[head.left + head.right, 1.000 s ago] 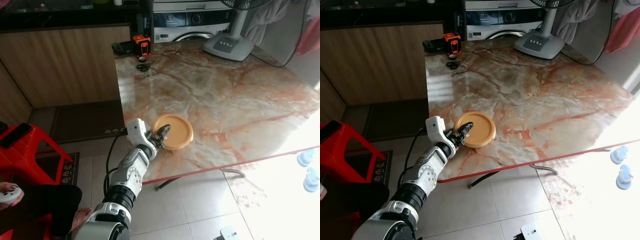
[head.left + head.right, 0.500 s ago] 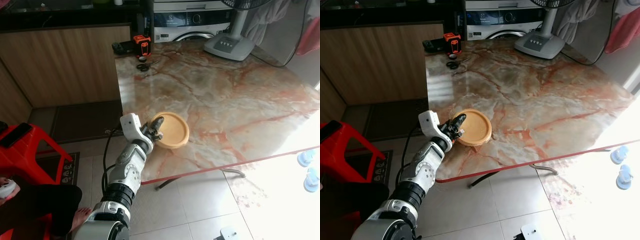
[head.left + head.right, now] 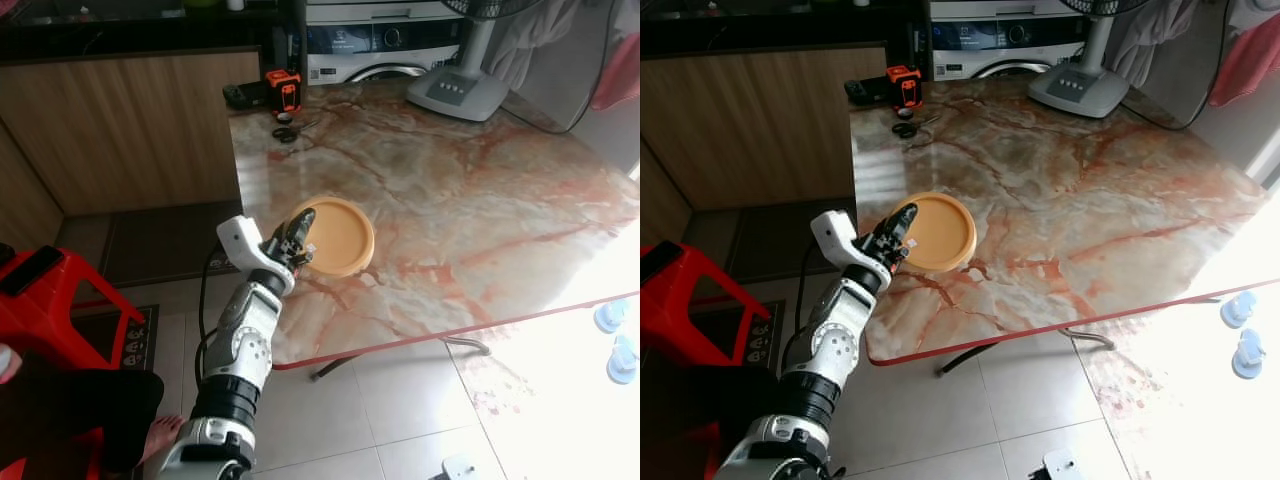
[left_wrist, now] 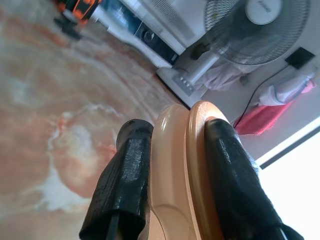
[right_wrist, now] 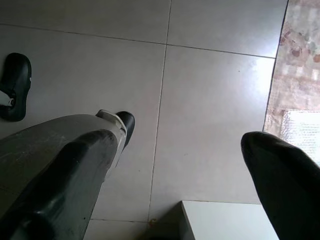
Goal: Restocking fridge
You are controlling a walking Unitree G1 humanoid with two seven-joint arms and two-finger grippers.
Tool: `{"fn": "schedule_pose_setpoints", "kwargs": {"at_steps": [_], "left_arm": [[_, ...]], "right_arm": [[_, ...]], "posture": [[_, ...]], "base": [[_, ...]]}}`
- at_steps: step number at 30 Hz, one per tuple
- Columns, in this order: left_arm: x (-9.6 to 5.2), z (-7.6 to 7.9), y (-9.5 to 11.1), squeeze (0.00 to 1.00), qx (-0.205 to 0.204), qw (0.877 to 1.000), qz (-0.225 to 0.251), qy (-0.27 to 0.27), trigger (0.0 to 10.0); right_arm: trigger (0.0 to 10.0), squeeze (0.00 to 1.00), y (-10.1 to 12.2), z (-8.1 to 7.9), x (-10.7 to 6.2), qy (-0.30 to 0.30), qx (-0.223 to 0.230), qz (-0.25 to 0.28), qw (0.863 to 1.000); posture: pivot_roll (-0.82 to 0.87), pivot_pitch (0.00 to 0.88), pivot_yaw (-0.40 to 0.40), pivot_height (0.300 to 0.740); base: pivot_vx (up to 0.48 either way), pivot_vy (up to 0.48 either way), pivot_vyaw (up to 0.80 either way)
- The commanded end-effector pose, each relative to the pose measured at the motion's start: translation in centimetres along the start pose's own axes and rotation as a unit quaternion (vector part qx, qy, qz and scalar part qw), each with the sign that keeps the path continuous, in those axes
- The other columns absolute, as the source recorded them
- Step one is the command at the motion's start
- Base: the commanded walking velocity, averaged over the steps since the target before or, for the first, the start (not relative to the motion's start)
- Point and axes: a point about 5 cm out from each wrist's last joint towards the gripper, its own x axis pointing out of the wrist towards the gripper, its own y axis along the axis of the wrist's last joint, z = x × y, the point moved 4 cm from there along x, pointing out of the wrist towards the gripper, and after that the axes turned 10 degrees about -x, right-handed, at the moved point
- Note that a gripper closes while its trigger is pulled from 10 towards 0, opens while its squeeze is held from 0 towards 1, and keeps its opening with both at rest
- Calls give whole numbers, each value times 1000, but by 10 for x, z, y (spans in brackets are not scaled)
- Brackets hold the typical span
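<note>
left tool (image 3: pixel 297 236): clamped on rim of orange-lidded tub
tub: near counter (image 3: pixel 470 190) edge, possibly tilted off it
right tool (image 5: pixel 200 170): fingers apart, idle above floor
risk: thin rim grip, tub may slip, drop

Legible text: none can be read with confidence. The washing machine (image 3: pixel 385 45) behind the table (image 3: pixel 480 180) carries a small light wordmark on its dark control panel, too small to make out. The fan (image 4: pixel 260 30), as seen from the left wrist, has a faint mark on its white hub cap, blurred and unreadable. The orange and black tool (image 3: pixel 284 90) at the table's far corner bears no lettering that can be resolved. The robot's right gripper shows no readable label.
</note>
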Motion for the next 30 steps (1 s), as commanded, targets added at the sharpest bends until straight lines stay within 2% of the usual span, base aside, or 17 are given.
{"fn": "schedule_pose_setpoints", "kwargs": {"at_steps": [1,2,3,4,6,8,9,11,12,13,17,21,22,24,25,26,30], "left_arm": [[-6,0,6,0,32,999,3,2,10000],[-15,-4,18,0,65,998,19,7,10000],[-15,-4,18,0,65,998,19,7,10000],[-23,-5,38,0,108,993,50,16,10000],[-31,-6,56,0,135,987,82,32,10000],[-36,-9,65,0,157,982,97,45,10000],[-43,-14,74,0,185,974,114,66,10000],[-46,-16,77,0,195,971,120,75,10000],[-52,-19,81,0,208,966,130,89,10000],[-63,-23,88,0,238,954,141,111,10000],[-74,-26,95,0,253,945,154,138,10000],[-83,-28,86,0,269,943,131,143,10000],[-87,-27,82,0,285,941,120,141,10000],[-88,-27,82,0,309,934,116,135,10000],[-87,-25,85,0,347,923,111,126,10000],[-86,-24,89,0,359,918,114,126,10000],[-83,-25,101,0,381,906,126,133,10000]], "right_arm": [[10000,0,-8,0,-1,-6,21,-4,1000],[10000,0,-8,0,-2,-7,31,0,999],[10000,0,-8,0,-2,-7,31,0,999],[10000,0,-9,0,-2,-7,35,1,999],[10000,0,-11,1,-2,-8,34,-2,999],[10000,0,-12,1,-3,-10,44,-1,999],[10000,0,-13,1,-3,-13,56,1,998],[10000,0,-13,1,-3,-15,59,2,998],[10000,0,-14,1,-3,-17,66,4,998],[10000,0,-14,1,-3,-22,80,9,996],[10000,0,-16,1,-4,-28,90,11,995],[10000,0,-18,1,-4,-32,94,10,995],[10000,0,-18,2,-5,-36,102,12,994],[10000,0,-18,2,-5,-38,105,14,994],[10000,0,-17,2,-5,-38,105,16,994],[10000,0,-17,3,-5,-39,105,17,994],[10000,0,-16,5,-5,-45,111,18,993]], "posture": [[-117,16,-35,740],[-113,11,-35,740],[-113,11,-35,740],[-106,5,-36,740],[-100,2,-36,740],[-95,0,-36,740],[-96,0,-33,740],[-97,0,-32,740],[-98,0,-30,740],[-101,0,-28,740],[-95,0,-27,740],[-90,0,-23,740],[-88,0,-22,740],[-87,0,-23,740],[-84,0,-24,740],[-80,0,-25,740],[-73,5,-24,740]], "base": [[0,0,0],[0,0,0],[0,0,0],[0,0,0],[0,0,0],[0,0,0],[0,0,0],[0,0,0],[0,0,0],[0,0,0],[0,0,0],[0,0,0],[0,0,0],[0,0,0],[0,0,0],[0,0,0],[0,0,0]]}}
